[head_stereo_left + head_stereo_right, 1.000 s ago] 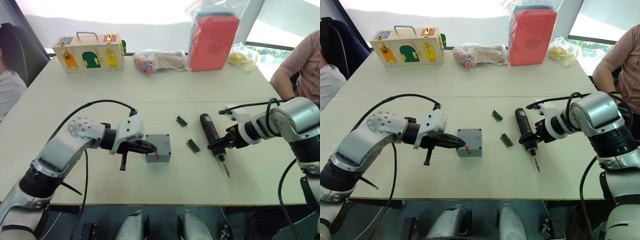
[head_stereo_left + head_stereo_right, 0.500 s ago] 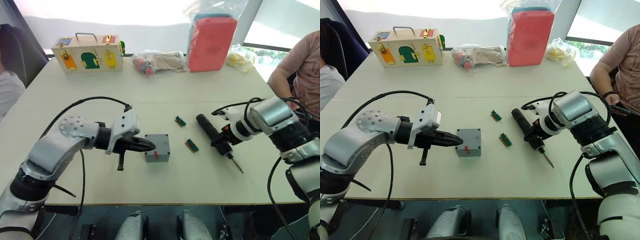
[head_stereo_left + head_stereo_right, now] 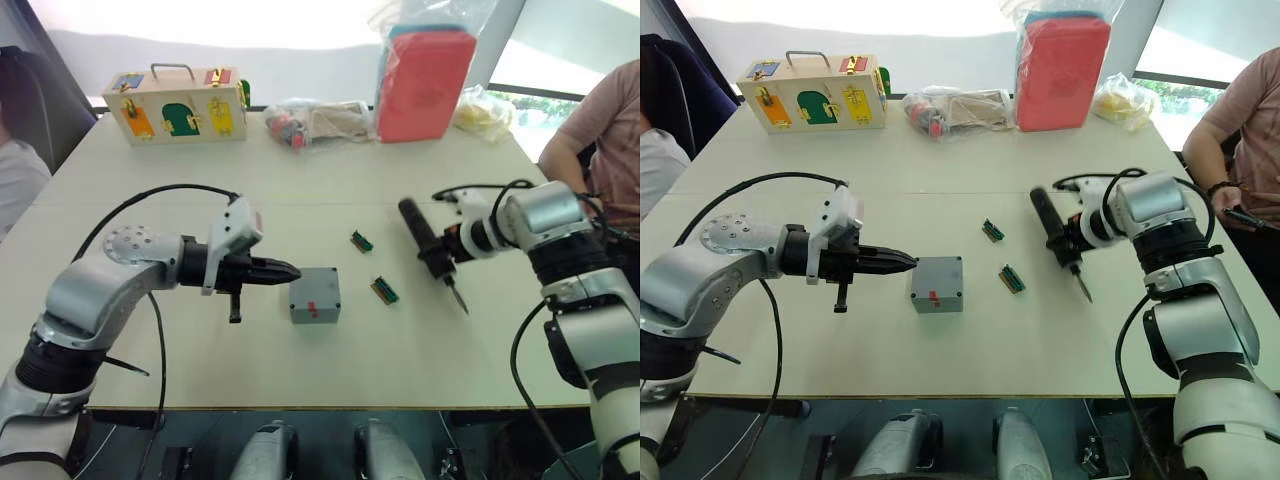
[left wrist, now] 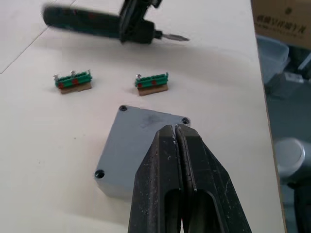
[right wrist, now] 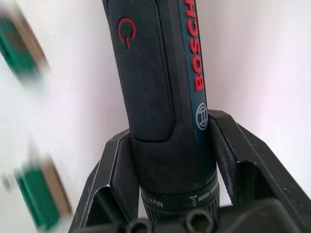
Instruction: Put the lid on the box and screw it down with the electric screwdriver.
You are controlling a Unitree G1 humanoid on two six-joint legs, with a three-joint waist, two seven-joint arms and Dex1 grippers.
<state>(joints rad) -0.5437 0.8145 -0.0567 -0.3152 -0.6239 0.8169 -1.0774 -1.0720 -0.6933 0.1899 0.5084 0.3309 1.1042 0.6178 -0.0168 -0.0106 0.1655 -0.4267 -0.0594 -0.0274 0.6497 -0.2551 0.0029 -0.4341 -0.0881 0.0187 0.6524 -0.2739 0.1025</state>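
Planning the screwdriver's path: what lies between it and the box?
Two small green connectors lie between the electric screwdriver and the box, seen from the head views.

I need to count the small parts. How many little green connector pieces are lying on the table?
2. One green connector lies farther back, between the grey box and the screwdriver. The other lies nearer, just right of the box. More might be hidden behind the arms.

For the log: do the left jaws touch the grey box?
Apart. In the left eye view, the left gripper ends over the box's left edge.
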